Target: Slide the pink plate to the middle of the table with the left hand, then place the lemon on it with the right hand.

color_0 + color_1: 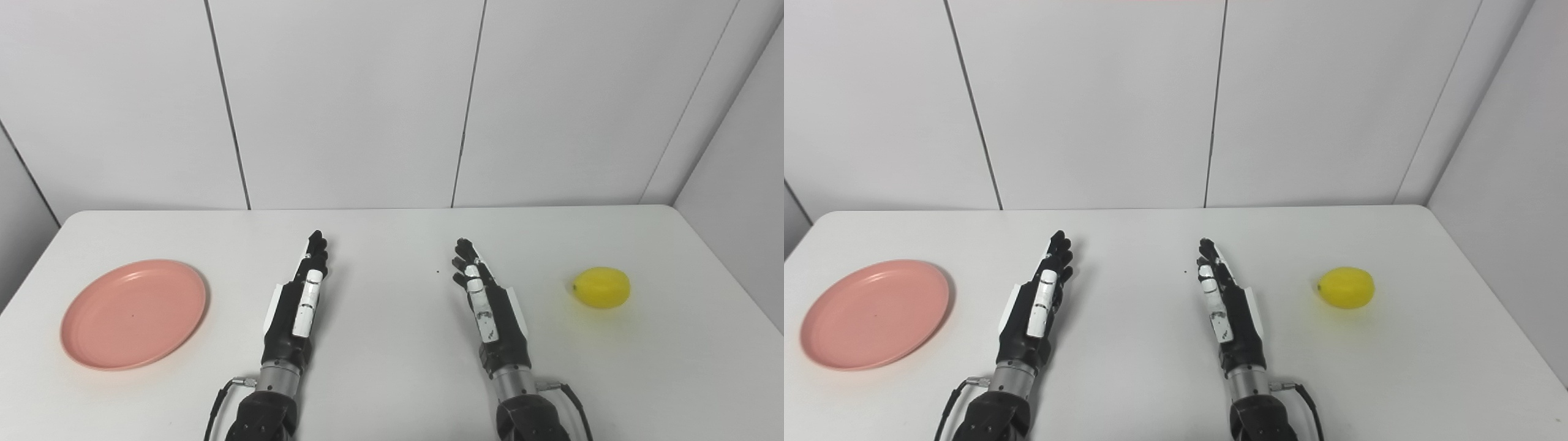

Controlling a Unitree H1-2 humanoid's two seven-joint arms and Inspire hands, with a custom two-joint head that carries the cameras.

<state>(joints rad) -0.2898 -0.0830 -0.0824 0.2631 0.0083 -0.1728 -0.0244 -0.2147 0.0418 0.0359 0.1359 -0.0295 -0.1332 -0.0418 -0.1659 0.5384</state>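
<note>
The pink plate point(133, 314) lies near the left edge of the white table point(392, 380). The lemon point(601, 287) sits near the right edge. Between them, the left hand point(295, 306) and right hand point(490, 303) rest with fingers straight and apart, holding nothing. A tiny dark speck point(437, 272) lies between the hands.

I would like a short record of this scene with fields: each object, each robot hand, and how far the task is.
pink plate: far left on the white table, empty
lemon: far right on the table, lying free
left robot hand: open, holds nothing, right of the plate, apart from it
right robot hand: open, holds nothing, left of the lemon, apart from it
task state: plate not yet slid to the middle
</note>
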